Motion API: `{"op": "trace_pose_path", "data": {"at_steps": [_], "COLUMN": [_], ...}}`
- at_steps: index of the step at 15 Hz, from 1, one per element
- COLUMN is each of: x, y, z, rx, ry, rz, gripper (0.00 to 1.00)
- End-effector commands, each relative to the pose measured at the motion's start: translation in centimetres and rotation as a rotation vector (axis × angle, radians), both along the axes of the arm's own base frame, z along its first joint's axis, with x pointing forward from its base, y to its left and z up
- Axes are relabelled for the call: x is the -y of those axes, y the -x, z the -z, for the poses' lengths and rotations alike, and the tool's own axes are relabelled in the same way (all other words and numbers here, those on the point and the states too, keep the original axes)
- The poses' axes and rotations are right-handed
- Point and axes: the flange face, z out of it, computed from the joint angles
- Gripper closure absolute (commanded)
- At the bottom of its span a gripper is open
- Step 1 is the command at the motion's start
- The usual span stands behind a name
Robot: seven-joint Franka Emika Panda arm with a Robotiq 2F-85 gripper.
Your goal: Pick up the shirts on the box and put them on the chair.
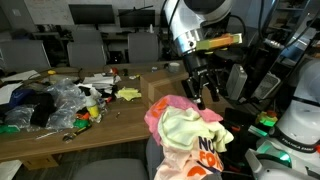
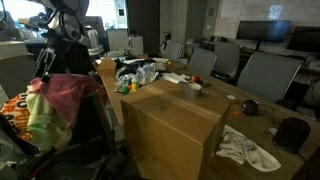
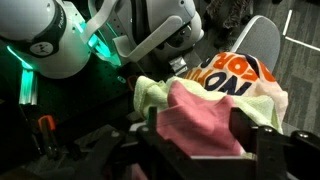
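The only lettering in the shirt pile is on the white shirt: big block capitals, some orange, some dark. In the wrist view "NO" and, on another line, "OR" can be read (folds hide the rest). In an exterior view the same shirt shows a dark "N".

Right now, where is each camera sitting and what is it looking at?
Exterior view: beside the cluttered wooden table, facing the arm; its gripper hangs above the shirt pile.
Exterior view: near the cardboard box, looking across it to the arm and shirt pile.
Wrist view: on the wrist, looking down at the pink shirt; both fingers show at the bottom edge.
Shared: all three show the shirt pile.
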Motion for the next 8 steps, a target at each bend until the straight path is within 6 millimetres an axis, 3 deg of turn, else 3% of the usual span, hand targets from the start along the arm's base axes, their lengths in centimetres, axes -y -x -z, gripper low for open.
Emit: {"op": "trace_pose_path", "data": {"at_steps": [1,5,8], "x": [0.0,1.2,3.4], "y": [0.5,0.3,0.5], "z": [-1.0,-3.4,-6.9], "rx": [0.04,0.104,0.18], "ry": [-0.002,0.011,0.064], "rz": [0.023,0.032,0.066], "gripper": [0.0,0.0,0.0]}}
